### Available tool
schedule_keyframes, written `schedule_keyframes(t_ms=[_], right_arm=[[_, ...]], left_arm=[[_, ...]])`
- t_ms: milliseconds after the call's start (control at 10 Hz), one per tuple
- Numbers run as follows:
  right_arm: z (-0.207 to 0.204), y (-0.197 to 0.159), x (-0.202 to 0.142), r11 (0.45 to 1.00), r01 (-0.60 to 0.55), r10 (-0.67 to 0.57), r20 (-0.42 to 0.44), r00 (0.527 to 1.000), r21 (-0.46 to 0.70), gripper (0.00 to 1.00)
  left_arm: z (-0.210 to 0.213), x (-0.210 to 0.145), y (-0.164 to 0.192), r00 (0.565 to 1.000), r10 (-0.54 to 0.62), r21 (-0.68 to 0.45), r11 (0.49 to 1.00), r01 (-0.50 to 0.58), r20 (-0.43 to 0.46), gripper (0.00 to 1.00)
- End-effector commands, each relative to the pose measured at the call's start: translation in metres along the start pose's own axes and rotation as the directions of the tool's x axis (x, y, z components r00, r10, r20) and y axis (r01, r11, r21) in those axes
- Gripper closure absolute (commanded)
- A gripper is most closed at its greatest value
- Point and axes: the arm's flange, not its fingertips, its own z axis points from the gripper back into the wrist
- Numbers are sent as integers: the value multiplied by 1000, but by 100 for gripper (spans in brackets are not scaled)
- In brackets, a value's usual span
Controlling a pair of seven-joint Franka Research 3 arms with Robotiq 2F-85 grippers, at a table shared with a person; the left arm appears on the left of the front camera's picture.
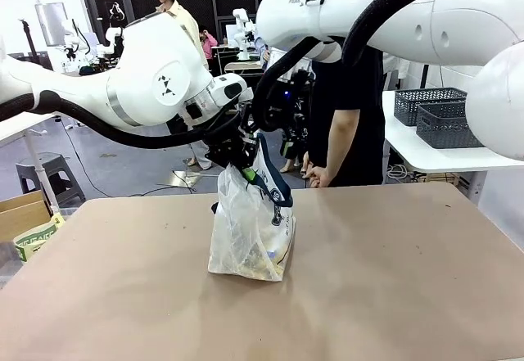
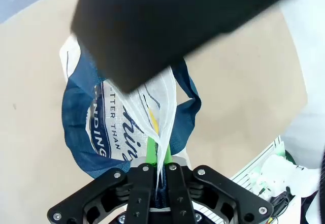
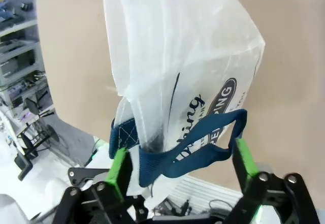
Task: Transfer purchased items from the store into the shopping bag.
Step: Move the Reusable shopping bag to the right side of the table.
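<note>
The shopping bag (image 1: 248,232), translucent white with navy straps and an oval logo, stands at the table's middle. My left gripper (image 1: 236,163) is shut on its upper rim; in the left wrist view the green pads (image 2: 151,152) pinch the white plastic (image 2: 161,107) above the bag's mouth. My right gripper (image 1: 282,150) hangs just right of it, open. Its green fingers (image 3: 120,169) stand wide apart, and a navy strap (image 3: 203,150) hangs loose between them. Yellowish purchased items (image 1: 260,263) show dimly through the bag's bottom. I cannot tell whether either mesh basket at the back right is the store.
A person in black (image 1: 348,107) stands at the far edge, one hand (image 1: 316,178) near the table. Two dark grey mesh baskets (image 1: 438,115) sit on a white side table at the back right. A cardboard box (image 1: 23,218) stands off the table's left edge.
</note>
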Motion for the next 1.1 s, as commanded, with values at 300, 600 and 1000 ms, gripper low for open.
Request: schedule_keyframes(t_ms=[300,600,1000], right_arm=[[49,-64,6,966,17,-26,31,999,256,0],[68,-109,-13,921,-300,283,103,954,250,0],[69,-150,-58,674,-716,572,485,662,182,0]], left_arm=[[0,-1,-1,1000,-2,0,1000,2,-1,100],[0,-1,-1,1000,-2,0,1000,2,-1,100],[0,-1,-1,1000,-2,0,1000,2,-1,100]])
